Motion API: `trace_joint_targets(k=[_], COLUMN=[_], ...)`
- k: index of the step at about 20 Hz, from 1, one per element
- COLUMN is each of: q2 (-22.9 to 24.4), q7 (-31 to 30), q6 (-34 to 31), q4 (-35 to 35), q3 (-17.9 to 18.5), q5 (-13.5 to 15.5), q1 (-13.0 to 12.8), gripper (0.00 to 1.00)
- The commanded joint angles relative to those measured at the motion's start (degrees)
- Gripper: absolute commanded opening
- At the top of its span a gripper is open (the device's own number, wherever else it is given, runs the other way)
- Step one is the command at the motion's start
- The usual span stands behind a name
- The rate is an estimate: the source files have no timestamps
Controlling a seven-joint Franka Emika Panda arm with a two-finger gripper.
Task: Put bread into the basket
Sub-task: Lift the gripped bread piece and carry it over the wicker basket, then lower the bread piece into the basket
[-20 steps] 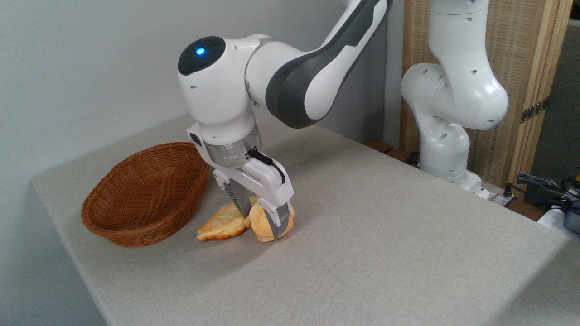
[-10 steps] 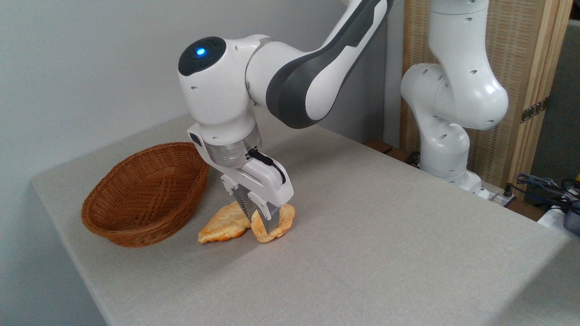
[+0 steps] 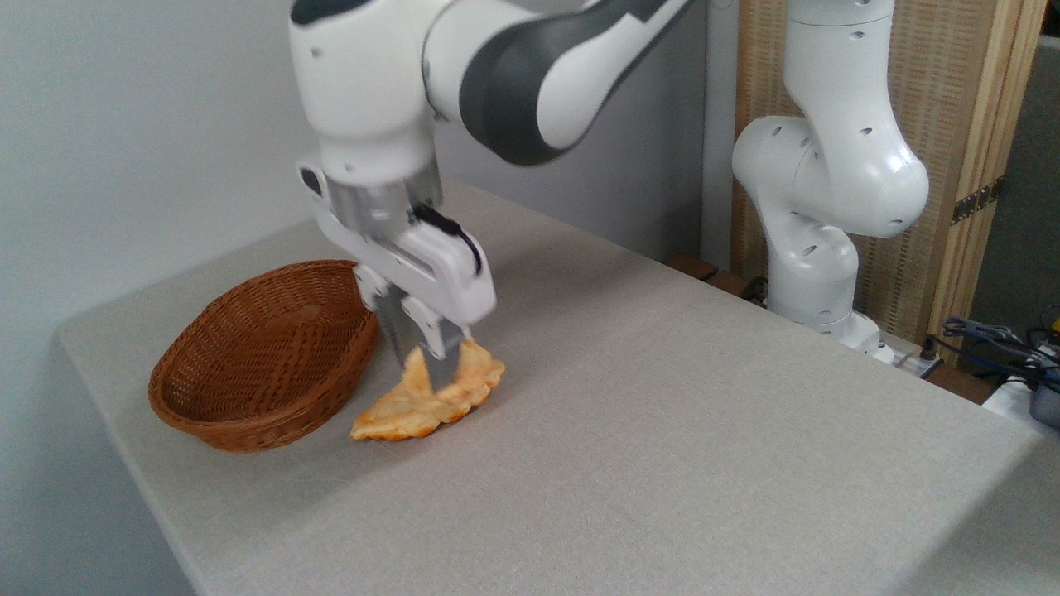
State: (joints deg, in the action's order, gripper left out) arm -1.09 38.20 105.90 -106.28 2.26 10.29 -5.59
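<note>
The arm bends down from the top of the view, its wrist upright over the left part of the table [image 3: 704, 430] and the gripper [image 3: 424, 358] pointing straight down beside the basket [image 3: 248, 364]. Compared with half a second ago, the wrist stands higher and has shifted left toward the basket, and its blue light is now out of view.

The fingers are nearly closed, pinching the bread [image 3: 479, 370] across its middle. The bread shows on both sides of the fingertips and is flattened by the squeeze. It has moved up and left with the gripper.

A flatter piece of bread [image 3: 389, 418] lies against it and reaches toward the table's front edge. The two blur together, so I can't tell whether the held bread is clear of the table. The basket sits near the table's left edge, with its right rim just beside the fingers.
</note>
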Motion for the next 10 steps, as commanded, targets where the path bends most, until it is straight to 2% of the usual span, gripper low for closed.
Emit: trace_joint_targets(k=[1, 5, 8, 9, 10], q2=[-1.3, -4.2, -6.9, -8.1, -8.8], q7=[0.1, -3.3, -8.9, -11.6, -12.8], q6=[-0.4, 3.2, 10.4, 13.2, 14.1], q4=[5.5, 10.0, 10.4, 10.4, 10.3], q3=[-2.2, -5.9, -10.2, -11.6, -12.1], q5=[3.2, 5.8, 6.3, 6.2, 6.1], q1=[-0.6, -0.6, -0.6, -0.6, -0.6], gripper=[0.4, 0.4, 0.44, 0.51, 0.63])
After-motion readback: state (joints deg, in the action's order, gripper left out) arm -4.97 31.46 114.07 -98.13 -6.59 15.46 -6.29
